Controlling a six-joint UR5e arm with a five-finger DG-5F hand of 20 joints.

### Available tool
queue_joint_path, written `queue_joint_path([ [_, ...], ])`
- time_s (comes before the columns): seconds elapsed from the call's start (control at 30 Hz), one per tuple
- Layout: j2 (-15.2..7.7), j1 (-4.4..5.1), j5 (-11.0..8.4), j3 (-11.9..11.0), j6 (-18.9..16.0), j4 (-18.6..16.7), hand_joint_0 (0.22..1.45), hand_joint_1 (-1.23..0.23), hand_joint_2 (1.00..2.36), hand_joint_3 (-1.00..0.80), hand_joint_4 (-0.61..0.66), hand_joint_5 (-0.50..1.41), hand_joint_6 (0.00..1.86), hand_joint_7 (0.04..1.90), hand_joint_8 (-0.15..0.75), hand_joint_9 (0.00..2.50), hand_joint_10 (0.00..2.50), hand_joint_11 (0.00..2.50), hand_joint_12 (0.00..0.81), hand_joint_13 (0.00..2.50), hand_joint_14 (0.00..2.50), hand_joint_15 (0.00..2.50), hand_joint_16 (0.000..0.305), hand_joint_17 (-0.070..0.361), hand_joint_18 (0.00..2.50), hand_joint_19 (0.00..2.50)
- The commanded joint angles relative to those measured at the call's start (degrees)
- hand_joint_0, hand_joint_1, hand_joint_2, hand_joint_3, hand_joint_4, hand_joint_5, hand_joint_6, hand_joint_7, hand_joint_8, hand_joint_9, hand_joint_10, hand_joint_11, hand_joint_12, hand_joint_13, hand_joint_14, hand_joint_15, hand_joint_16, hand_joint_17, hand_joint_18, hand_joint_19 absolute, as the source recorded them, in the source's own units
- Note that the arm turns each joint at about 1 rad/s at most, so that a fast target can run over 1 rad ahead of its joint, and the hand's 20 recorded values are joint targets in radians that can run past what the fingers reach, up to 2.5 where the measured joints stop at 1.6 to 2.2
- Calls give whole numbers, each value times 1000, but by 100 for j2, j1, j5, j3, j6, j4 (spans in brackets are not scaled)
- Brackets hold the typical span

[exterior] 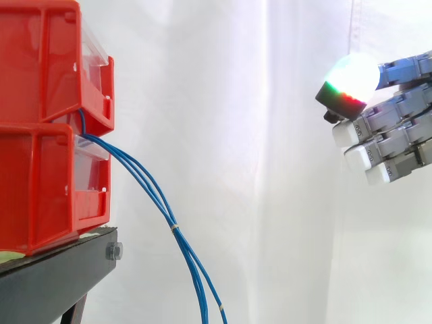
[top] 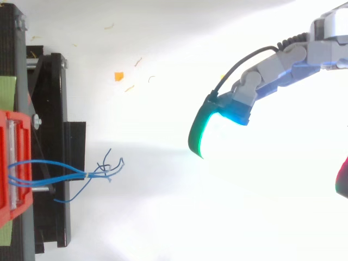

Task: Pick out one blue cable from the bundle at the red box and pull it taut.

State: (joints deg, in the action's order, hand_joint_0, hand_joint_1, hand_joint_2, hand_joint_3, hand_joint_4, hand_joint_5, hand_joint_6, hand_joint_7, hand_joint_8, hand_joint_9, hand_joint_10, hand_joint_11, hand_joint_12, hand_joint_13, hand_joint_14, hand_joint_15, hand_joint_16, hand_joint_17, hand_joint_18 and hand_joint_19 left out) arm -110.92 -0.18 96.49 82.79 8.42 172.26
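Red bins [exterior: 40, 169] at 9 o'clock on black stand [exterior: 61, 273]. Thin blue cables [exterior: 154, 191] exit btwn bins, slack, banded together, drooping toward 5 o'clock. Hand [exterior: 395, 111] at 3 o'clock, well apart, fingers relaxed, holding nothing.

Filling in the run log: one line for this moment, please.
blue cables: slack, hanging from red bins | hand: open, empty, clear of cables | step: no cable picked yet

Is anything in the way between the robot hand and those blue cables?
Nothing visible. The robot hand is at the right, the blue cables hang from the red bins at the left, with only open space between.
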Motion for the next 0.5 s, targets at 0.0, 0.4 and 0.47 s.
queue_joint_path([
  [0.0, 0, 0, -8, 0, 1, 0, 465, -612, 1000, -500, 145, -255, 501, 664, 224, 447, 0, 54, 302, 371, 5, 134, 51, 115, 208, 278],
  [0.4, -18, 27, -236, -18, 54, -9, 467, -566, 1000, -500, 156, -249, 502, 674, 228, 457, 3, 80, 304, 384, 6, 159, 51, 114, 228, 309],
  [0.47, -141, 88, -658, -44, 212, -96, 468, -562, 1000, -500, 166, -245, 502, 676, 233, 478, 4, 84, 306, 395, 6, 165, 51, 114, 231, 308],
])
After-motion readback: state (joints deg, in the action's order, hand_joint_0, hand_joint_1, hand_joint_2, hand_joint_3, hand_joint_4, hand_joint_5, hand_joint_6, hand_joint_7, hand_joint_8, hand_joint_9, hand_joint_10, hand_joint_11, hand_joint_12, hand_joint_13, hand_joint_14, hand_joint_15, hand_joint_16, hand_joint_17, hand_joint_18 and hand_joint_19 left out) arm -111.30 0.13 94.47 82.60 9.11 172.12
